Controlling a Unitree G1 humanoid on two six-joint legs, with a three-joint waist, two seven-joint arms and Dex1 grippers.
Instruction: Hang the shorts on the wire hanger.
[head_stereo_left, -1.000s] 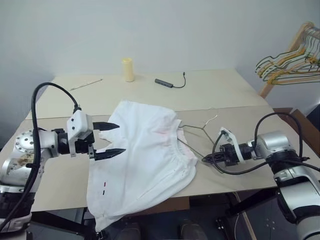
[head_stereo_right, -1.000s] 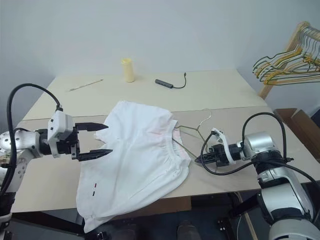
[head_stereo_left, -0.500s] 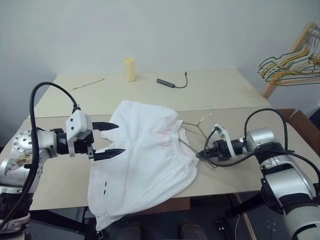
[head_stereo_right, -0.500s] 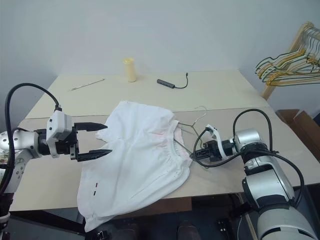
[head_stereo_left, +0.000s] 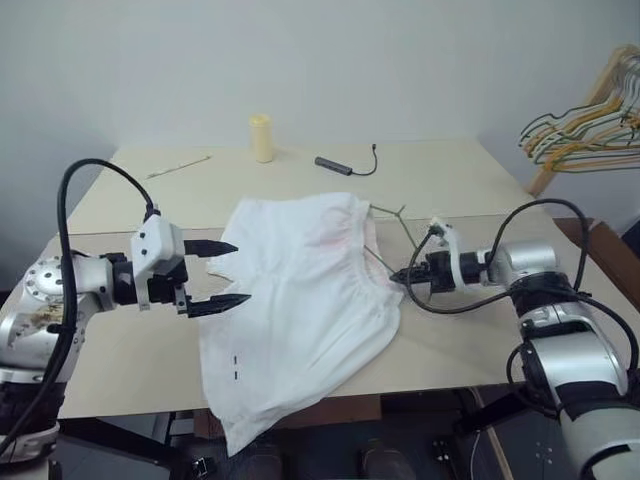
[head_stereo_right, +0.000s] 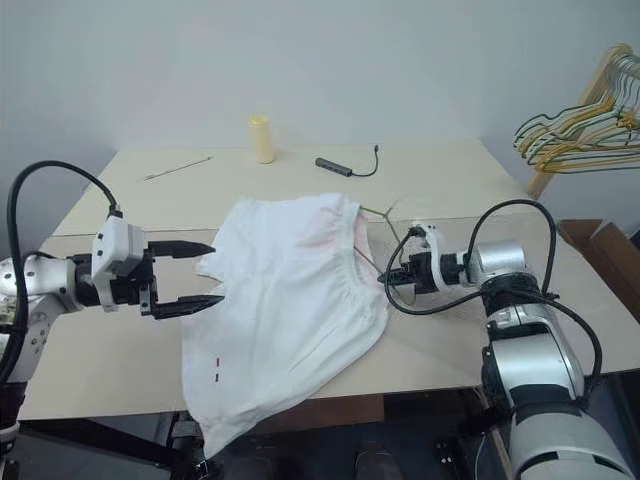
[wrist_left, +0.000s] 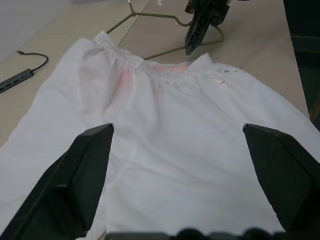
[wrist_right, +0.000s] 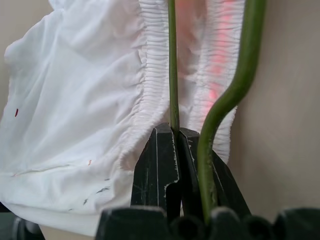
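The white shorts (head_stereo_left: 300, 290) lie on the table (head_stereo_left: 470, 340), waistband toward my right arm, one leg drooping over the front edge. The thin grey-olive wire hanger (head_stereo_right: 375, 212) juts out of the waistband, and its far part is hidden inside the cloth. My right gripper (head_stereo_left: 398, 277) is shut on one wire of the hanger (wrist_right: 172, 60) just at the gathered waistband (wrist_right: 150, 75). My left gripper (head_stereo_left: 238, 272) hovers open at the shorts' left edge, nothing between its fingers (wrist_left: 85, 175). The left wrist view looks across the shorts (wrist_left: 165, 165) to the right gripper (wrist_left: 192, 47).
A yellow cylinder (head_stereo_left: 260, 137), a dark cable adapter (head_stereo_left: 335, 165) and a thin stick (head_stereo_left: 178, 167) lie at the back of the table. A bunch of coloured hangers (head_stereo_left: 590, 125) hangs on a wooden rack at the far right.
My right gripper has moved up and inward toward the shorts, rolling, with the hanger wire in it. The hanger has tipped up and the shorts have been dragged and bunched. The left gripper stayed put.
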